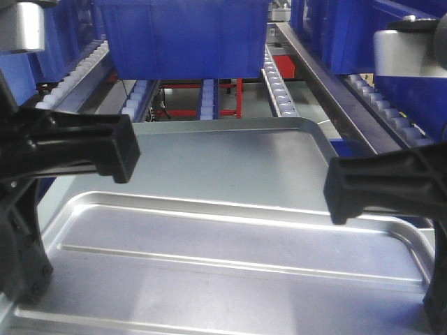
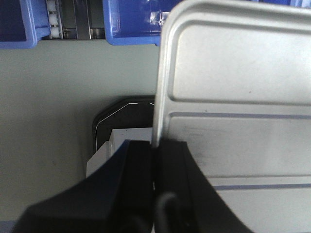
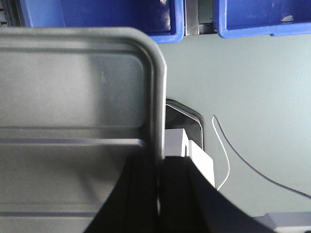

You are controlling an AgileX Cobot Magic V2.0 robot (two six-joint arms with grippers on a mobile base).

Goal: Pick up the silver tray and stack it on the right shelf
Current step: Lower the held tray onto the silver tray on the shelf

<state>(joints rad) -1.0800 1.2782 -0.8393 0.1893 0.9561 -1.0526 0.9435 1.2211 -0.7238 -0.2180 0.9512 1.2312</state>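
Note:
The silver tray (image 1: pixel 230 244), shiny with two long ridges along its floor, is held level close under the front camera. My left gripper (image 2: pixel 155 145) is shut on its left rim and my right gripper (image 3: pixel 160 159) is shut on its right rim. In the front view the black left finger (image 1: pixel 112 150) and right finger (image 1: pixel 377 185) sit over the tray's two sides. The right shelf (image 1: pixel 281 94), with rails of whitish rollers and a steel bar (image 1: pixel 328 94), runs away from me at the upper right, beyond the tray.
A duller grey tray with a plain floor (image 1: pixel 230 157) lies just beyond the held one. A big blue bin (image 1: pixel 181 38) stands on the rollers straight ahead, with more blue bins (image 3: pixel 262 19) alongside. A white box on a black pad (image 2: pixel 121 138) and a white cable (image 3: pixel 228 150) lie on the grey surface below.

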